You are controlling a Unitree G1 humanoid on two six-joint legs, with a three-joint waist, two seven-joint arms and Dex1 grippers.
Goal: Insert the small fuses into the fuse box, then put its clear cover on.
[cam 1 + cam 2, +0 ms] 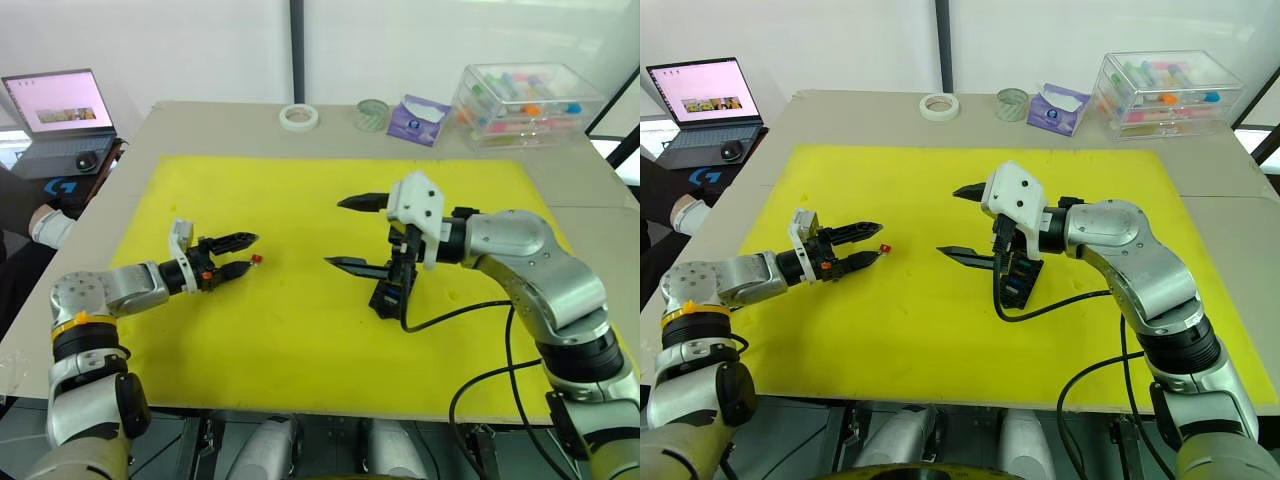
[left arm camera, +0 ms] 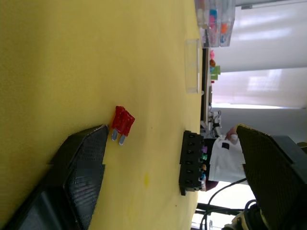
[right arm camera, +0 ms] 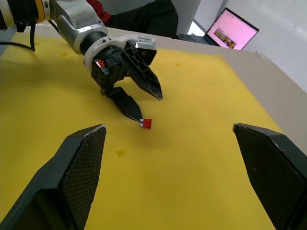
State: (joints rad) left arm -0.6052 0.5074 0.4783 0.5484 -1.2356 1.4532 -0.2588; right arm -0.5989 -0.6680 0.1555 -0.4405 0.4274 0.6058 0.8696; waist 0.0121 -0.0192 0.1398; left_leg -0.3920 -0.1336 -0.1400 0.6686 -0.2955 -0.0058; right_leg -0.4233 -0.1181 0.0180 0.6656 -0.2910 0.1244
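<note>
Currently, the left gripper (image 1: 243, 255) is being held low over the yellow mat (image 1: 300, 330) with its two black fingers wide open and nothing pinched between them. A red fuse (image 2: 122, 122) is lying flat on the mat, just off the tip of the lower finger (image 3: 128, 106), close to touching it, and outside the gap between the fingers. The right gripper (image 1: 352, 233) is being held above the mat with its fingers spread wide and empty. The black fuse box (image 1: 391, 285) is sitting on the mat just behind the right gripper's lower finger, with several coloured fuses (image 2: 203, 163) already seated in its slots. The clear cover (image 2: 192, 65) is lying on the mat well beyond the fuse box, near the large clear storage case (image 1: 525, 102).
</note>
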